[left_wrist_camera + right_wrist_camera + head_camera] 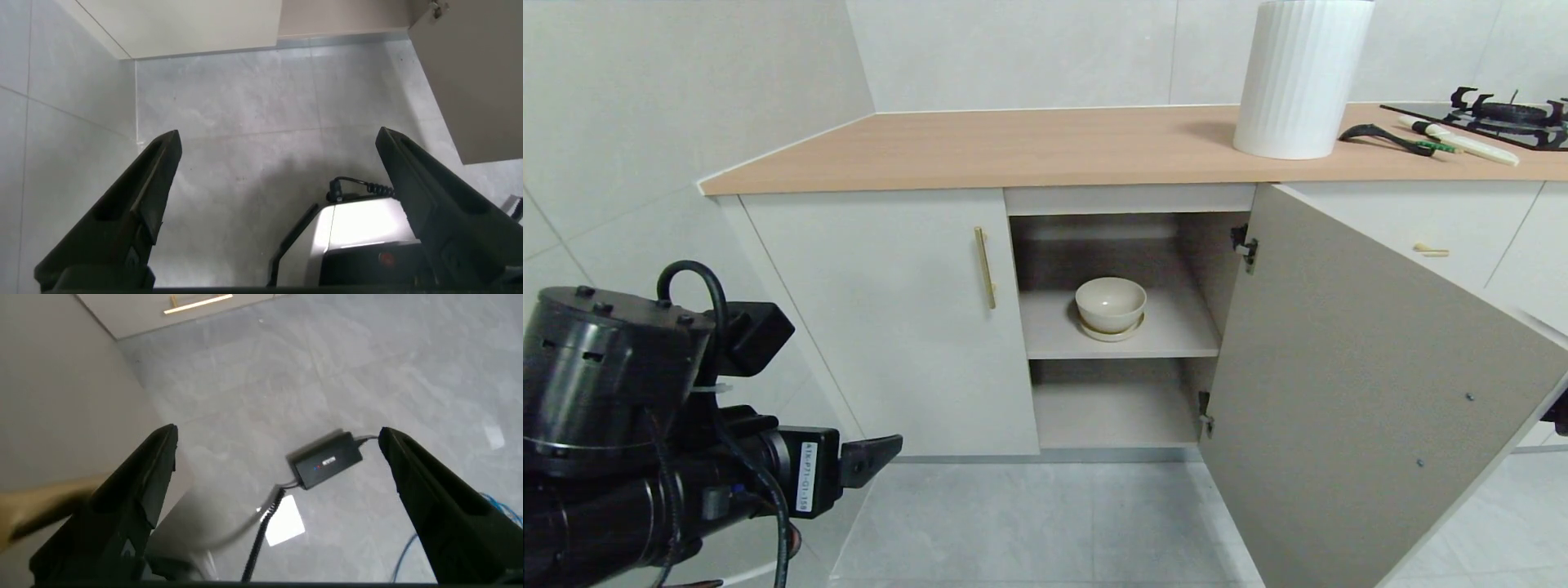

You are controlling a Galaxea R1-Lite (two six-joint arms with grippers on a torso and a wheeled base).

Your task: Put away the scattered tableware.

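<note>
We found the cupboard opening (1111, 327) free from the front. The closed door (890, 318) and its handle (985, 267) bounded it on the left. The open door (1356, 384) swung far out over the floor (1054, 514) and barred any approach from the right. On the upper shelf (1176, 331) a bowl (1111, 304) on a plate (1111, 335) took the middle, leaving room on either side and above. The lower shelf (1111, 412) offered its full width. Hinges (1245, 245) jutted in at the right edge. Below the right hand (278, 433) a power brick (325, 460) and its cable lay on the floor.
</note>
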